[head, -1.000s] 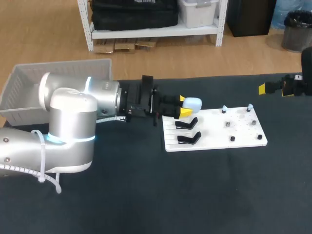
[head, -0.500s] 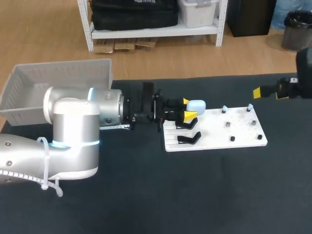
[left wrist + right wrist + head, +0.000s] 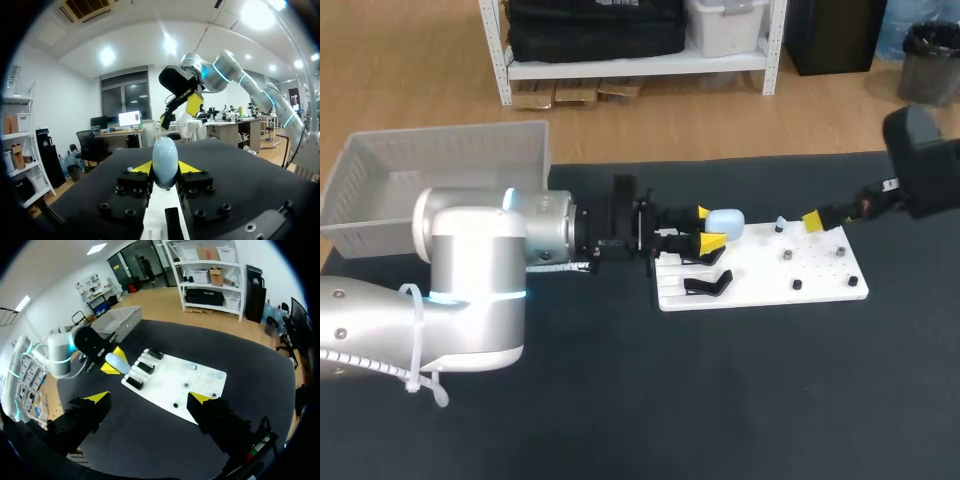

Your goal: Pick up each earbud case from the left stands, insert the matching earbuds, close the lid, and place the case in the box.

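Box (image 3: 440, 160), ten o'clock: no case seen inside. Stand board (image 3: 760, 282), three o'clock. Left gripper (image 3: 706, 227) pinches the pale-blue case (image 3: 723, 217) at the board's ten-o'clock corner. Right gripper (image 3: 149, 398) is spread. Earbuds, lid and boxing apparently remain.

A dark table (image 3: 720, 400) fills the lower frame. Right of center on it lies a white board (image 3: 760, 275), with 2 black studs (image 3: 797, 285) near its lower edge.

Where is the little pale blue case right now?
In the head view, the pale blue case is clamped in the left gripper at the left end of the white board, beside the black stands.
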